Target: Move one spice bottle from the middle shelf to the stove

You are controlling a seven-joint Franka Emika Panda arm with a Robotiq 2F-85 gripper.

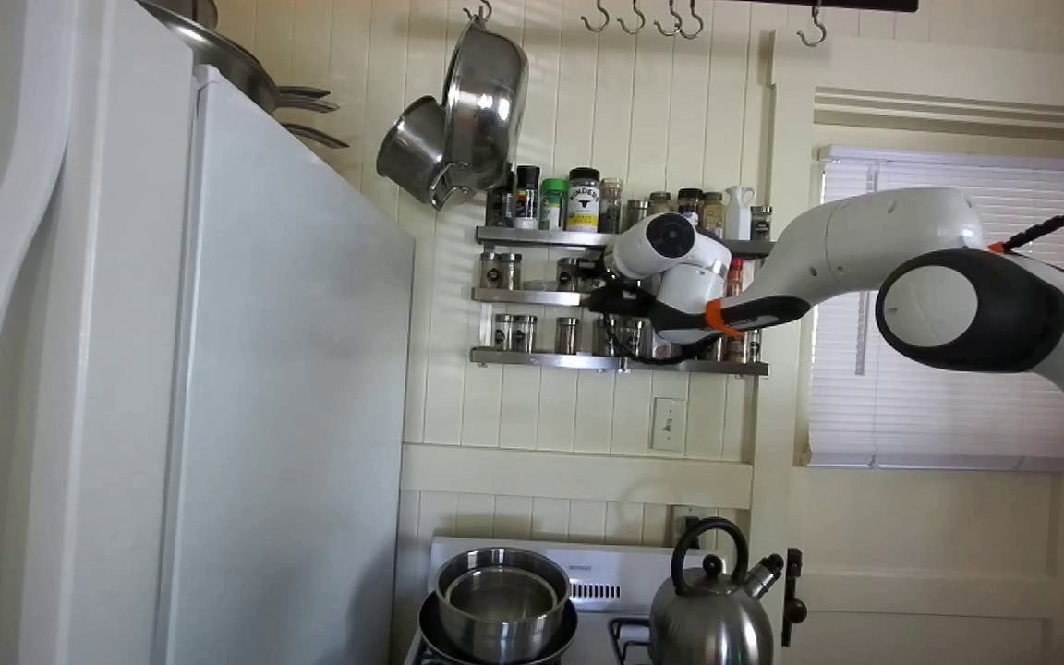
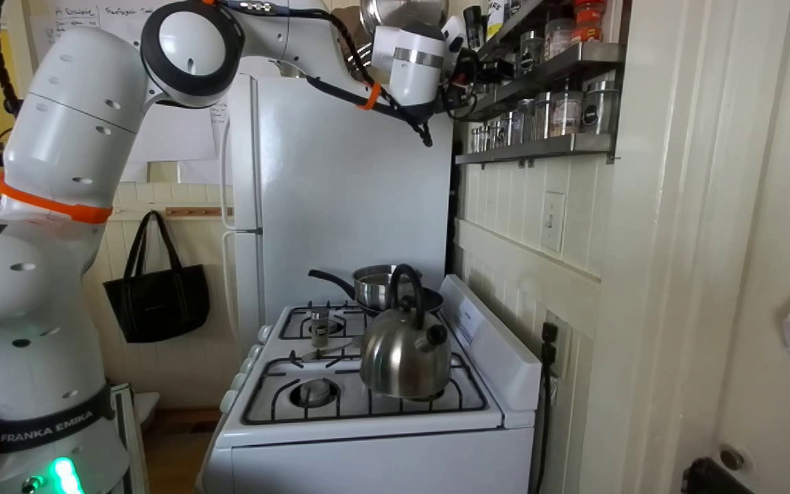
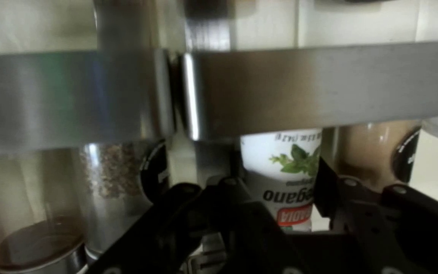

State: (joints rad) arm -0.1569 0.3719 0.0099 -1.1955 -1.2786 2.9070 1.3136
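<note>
In the wrist view, which stands upside down, a white oregano spice bottle (image 3: pixel 280 152) stands behind the chrome rail of the middle shelf (image 3: pixel 375 76). My gripper (image 3: pixel 278 179) has one black finger at each side of it and looks shut on it; the left contact is partly hidden. In both exterior views the gripper (image 1: pixel 595 284) (image 2: pixel 498 71) is at the middle shelf (image 1: pixel 523 296) (image 2: pixel 559 68), and the bottle is hidden. The white stove (image 2: pixel 313 436) is below; its back panel (image 1: pixel 624 557) also shows in an exterior view.
Jars with tan powder (image 3: pixel 371 148) and brown flakes (image 3: pixel 108 171) flank the bottle. Bottles (image 1: pixel 585 201) on the top tier and jars (image 1: pixel 567 335) on the bottom tier are close. The stove holds a kettle (image 2: pixel 405 357), pots (image 1: pixel 500 628) and a small spice jar (image 2: pixel 320 329). A fridge (image 2: pixel 354 192) stands beside it.
</note>
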